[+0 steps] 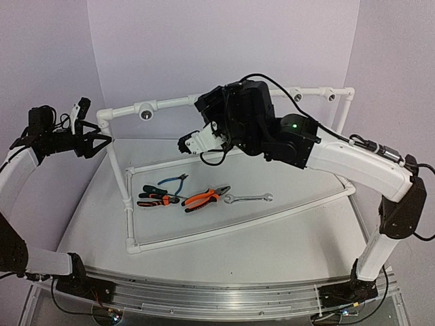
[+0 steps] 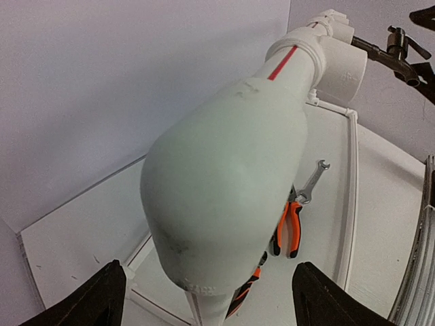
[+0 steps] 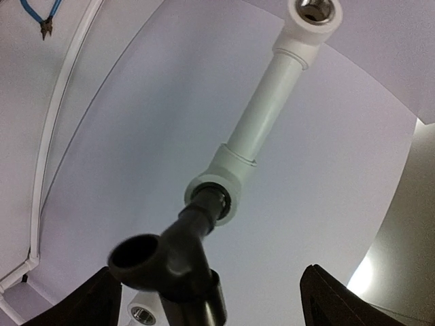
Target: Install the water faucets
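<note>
The water faucet [image 3: 177,251], dark grey with an open spout, sits screwed into a white tee fitting [image 3: 217,180] on the upper rail of the pipe frame. My right gripper [image 3: 211,299] is open, its fingers wide on either side of the faucet and not clamping it. From above, the right gripper [image 1: 212,103] hides the faucet. In the left wrist view the faucet [image 2: 399,51] shows far up the rail. My left gripper [image 2: 207,299] is open around the frame's white corner elbow [image 2: 224,190]; from above, the left gripper [image 1: 100,139] is at the left corner.
Inside the white pipe frame [image 1: 224,227] lie orange-handled pliers [image 1: 206,197], a silver wrench [image 1: 248,198], blue-handled pliers [image 1: 173,182] and black-and-orange pliers [image 1: 156,197]. More open tee fittings [image 1: 297,96] sit along the back rail. Purple walls close in behind and at both sides.
</note>
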`<state>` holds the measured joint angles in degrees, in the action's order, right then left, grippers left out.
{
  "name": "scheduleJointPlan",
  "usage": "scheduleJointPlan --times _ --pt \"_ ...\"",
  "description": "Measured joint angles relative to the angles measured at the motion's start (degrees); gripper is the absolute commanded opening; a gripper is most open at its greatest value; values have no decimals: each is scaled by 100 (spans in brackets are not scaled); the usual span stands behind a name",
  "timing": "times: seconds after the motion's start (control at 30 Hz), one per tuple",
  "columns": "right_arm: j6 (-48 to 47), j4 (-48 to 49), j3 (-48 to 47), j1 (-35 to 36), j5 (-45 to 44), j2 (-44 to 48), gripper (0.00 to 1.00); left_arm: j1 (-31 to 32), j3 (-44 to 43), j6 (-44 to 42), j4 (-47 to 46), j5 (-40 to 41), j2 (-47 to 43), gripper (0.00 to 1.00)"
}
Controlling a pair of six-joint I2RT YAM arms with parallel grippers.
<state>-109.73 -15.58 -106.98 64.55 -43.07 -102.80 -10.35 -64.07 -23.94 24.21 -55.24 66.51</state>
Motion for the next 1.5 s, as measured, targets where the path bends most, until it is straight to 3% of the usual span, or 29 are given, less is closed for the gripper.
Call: scheduleJointPlan --times 0.37,0.73,0.87,0.97,1.1,1.27,1.4,1.5 --pt "-189 37 -146 -78 -181 -320 64 10 96 115 -922 -722 668 60" --pt "-132 356 -31 -63 -419 -320 37 189 120 -154 -983 -1135 770 14" --pt "-38 524 141 -67 -521 -318 28 175 118 -237 -908 -1177 770 2" --pt "57 794 318 -58 -547 -282 23 173 83 -309 -799 -1176 770 0" --pt "253 1370 632 -50 -629 -237 3 173 52 -372 -671 -1163 766 0" --pt "814 2076 925 -36 -822 -230 0 177 38 -363 -581 -1098 736 0" --pt "2127 2194 963 -6 -938 -230 0 212 37 -305 -506 -1007 675 0" --pt "3848 2193 1048 16 -964 -220 0 249 56 -274 -470 -895 613 0"
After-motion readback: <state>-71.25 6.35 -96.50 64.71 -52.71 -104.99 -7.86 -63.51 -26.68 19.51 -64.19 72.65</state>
